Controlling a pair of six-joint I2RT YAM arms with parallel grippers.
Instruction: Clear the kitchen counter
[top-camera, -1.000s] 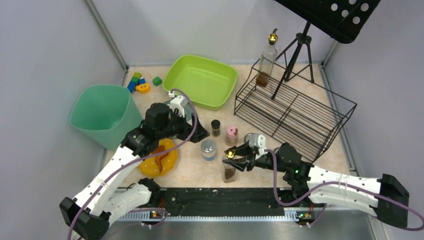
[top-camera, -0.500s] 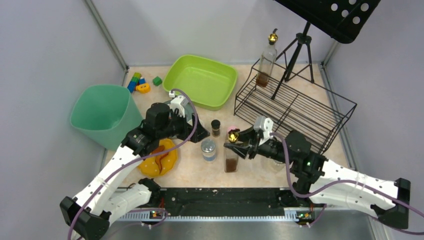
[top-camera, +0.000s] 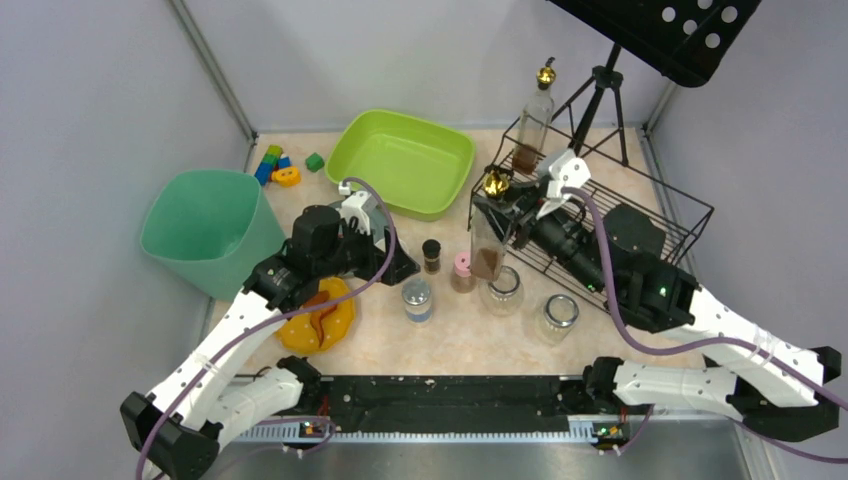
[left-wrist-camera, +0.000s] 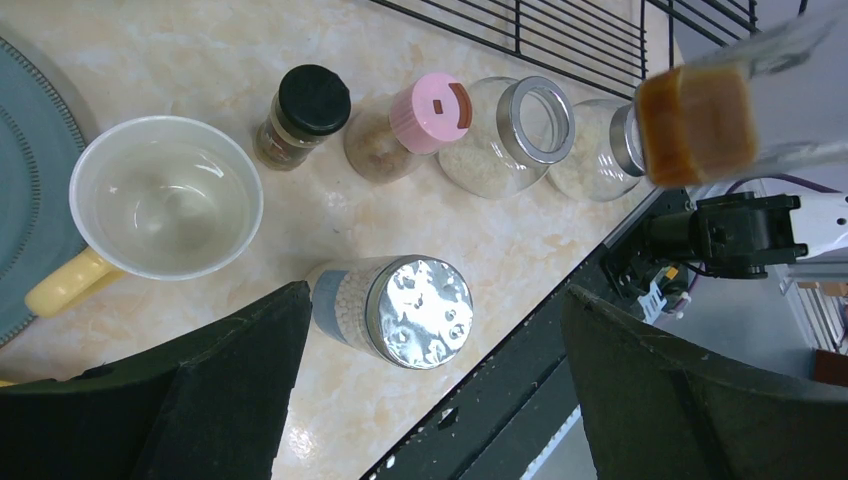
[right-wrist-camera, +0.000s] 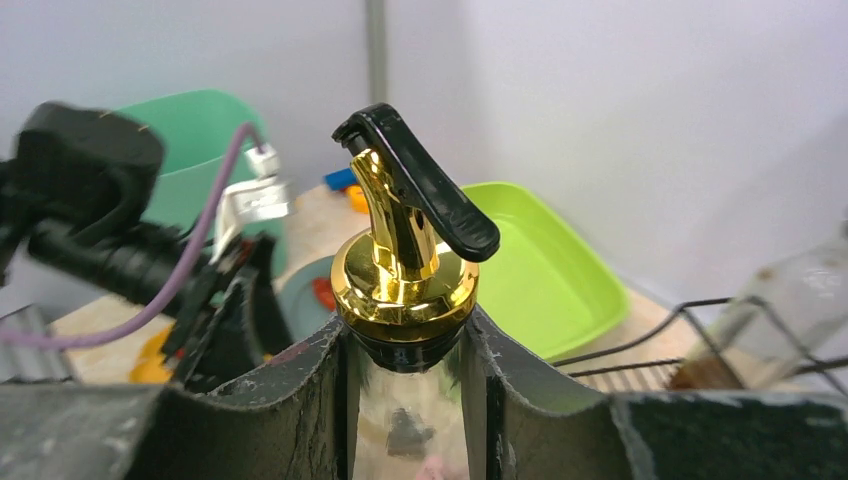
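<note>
My right jaws are closed on the neck of a glass bottle (right-wrist-camera: 405, 285), the dark fingers (right-wrist-camera: 300, 400) pressed in on either side just under its gold pourer with the black lever. A little brown liquid sits in its base. The left wrist view shows that base hanging above the jars rather than standing among them. From above, the bottle is upright at the near left corner of the black wire rack (top-camera: 650, 190), where a second bottle (top-camera: 533, 120) stands at the far corner. My left jaws are spread wide and grip nothing, and they hover over a jar with a silver lid (left-wrist-camera: 415, 310). Past that jar is a row of a black-capped spice jar (left-wrist-camera: 305, 110), a pink-capped jar (left-wrist-camera: 425, 120) and two open glass jars (left-wrist-camera: 520, 130) (left-wrist-camera: 605, 150), the last one partly behind the raised bottle. A white mug with a yellow handle (left-wrist-camera: 165, 200) stands left of the row. All of this rests on the kitchen counter bench (top-camera: 460, 350), the mottled beige slab that fills the enclosure floor between the grey walls. Farther out on the bench are a lime green tub (top-camera: 405, 160) at the back, a teal bin (top-camera: 205, 230) on the left and a few toy blocks (top-camera: 275, 165) in the far left corner.
</note>
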